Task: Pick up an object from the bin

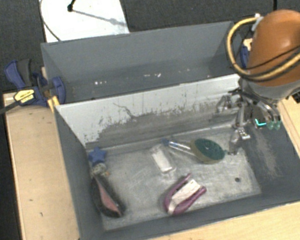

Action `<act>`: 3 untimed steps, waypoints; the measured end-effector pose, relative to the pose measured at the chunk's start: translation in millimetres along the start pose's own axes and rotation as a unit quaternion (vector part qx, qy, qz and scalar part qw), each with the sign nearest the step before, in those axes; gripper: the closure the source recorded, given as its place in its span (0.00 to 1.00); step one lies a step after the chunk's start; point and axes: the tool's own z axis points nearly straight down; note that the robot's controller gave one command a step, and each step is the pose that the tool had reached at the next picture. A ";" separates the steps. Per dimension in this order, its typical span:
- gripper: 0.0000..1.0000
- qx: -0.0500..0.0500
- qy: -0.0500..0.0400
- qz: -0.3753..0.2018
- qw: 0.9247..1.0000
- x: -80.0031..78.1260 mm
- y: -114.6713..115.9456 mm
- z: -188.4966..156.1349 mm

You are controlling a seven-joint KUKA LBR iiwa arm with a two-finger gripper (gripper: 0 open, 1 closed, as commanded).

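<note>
My gripper (237, 140) hangs at the right end of the bin floor, close to the right wall. Just left of it lies a round dark-green disc (208, 149), flat on the floor and apart from the gripper. A clear pen-like tube with a blue end (175, 145) lies left of the disc. Beside that rests a small white packet (161, 160). Nothing shows in the gripper.
A purple and white clip-like tool (183, 194) lies near the front middle. At the left wall lies a dark maroon brush-like thing (105, 194) with a blue piece (96, 155) at its top. The orange-domed arm stands over the right rim.
</note>
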 end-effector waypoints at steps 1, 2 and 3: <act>0.00 0.000 -0.008 -0.001 1.000 -10.3 22.8 127.9; 1.00 0.001 -0.010 -0.002 1.000 -11.8 22.2 124.7; 1.00 0.003 -0.007 -0.186 0.983 -12.9 -24.4 -52.7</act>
